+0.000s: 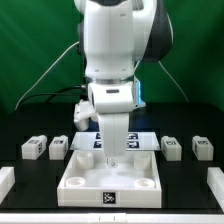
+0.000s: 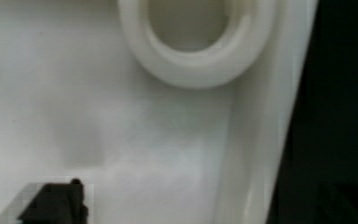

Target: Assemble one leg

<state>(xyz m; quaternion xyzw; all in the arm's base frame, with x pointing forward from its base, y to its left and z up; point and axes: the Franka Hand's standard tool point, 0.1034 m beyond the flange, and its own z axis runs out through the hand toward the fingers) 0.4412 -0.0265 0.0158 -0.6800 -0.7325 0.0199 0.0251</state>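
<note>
The gripper (image 1: 113, 156) is lowered into the large white tray-like piece (image 1: 75, 180), near its far side. Four small white legs lie on the black table: two to the exterior view's left (image 1: 35, 148) (image 1: 58, 147) and two to its right (image 1: 172, 148) (image 1: 203, 148), all apart from the gripper. In the wrist view the tray's flat floor (image 2: 140, 140) fills the picture, with a round corner hole (image 2: 197, 35) and the tray's wall (image 2: 274, 120). One dark fingertip (image 2: 51, 204) shows; the other is lost against the dark. The tray's wall lies between the jaws of the gripper (image 2: 194, 205).
The marker board (image 1: 92, 141) lies behind the tray under the arm. White parts sit at the front left edge (image 1: 5, 181) and front right edge (image 1: 215, 181). A green curtain hangs behind, with cables at the left.
</note>
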